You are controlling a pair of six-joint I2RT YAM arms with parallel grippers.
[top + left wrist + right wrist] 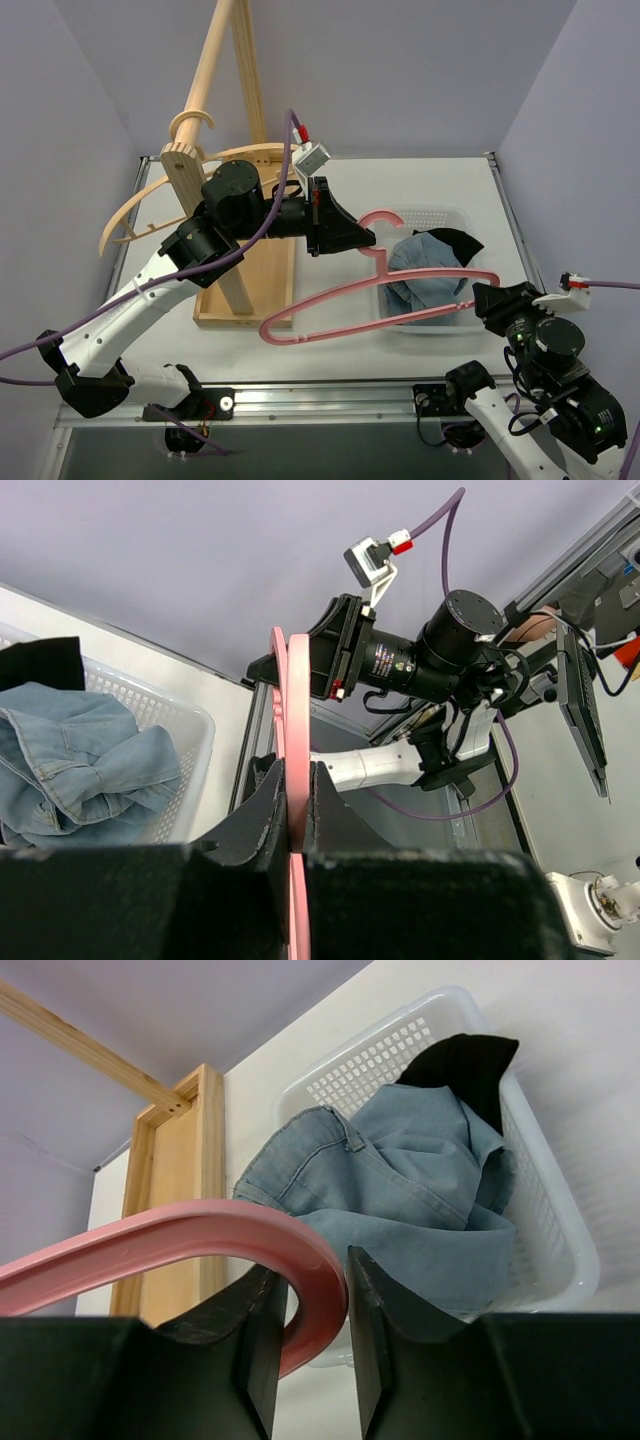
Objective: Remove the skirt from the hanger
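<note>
The pink hanger [330,300] is bare and held tilted above the table. My left gripper [365,240] is shut on the curve of its hook; the left wrist view shows the pink bar [290,730] pinched between the jaws [292,800]. My right gripper [487,298] is closing on the hanger's right curved end [180,1235], with the jaws [310,1290] on either side of the bend. The blue denim skirt [430,270] lies crumpled in the white basket [440,215], off the hanger. It also shows in both wrist views [80,760] [400,1190].
A black garment [455,240] lies in the basket behind the skirt. A wooden rack [215,200] with a tall pole and curved arms stands at the left on a wooden base. Purple walls close in the table on three sides.
</note>
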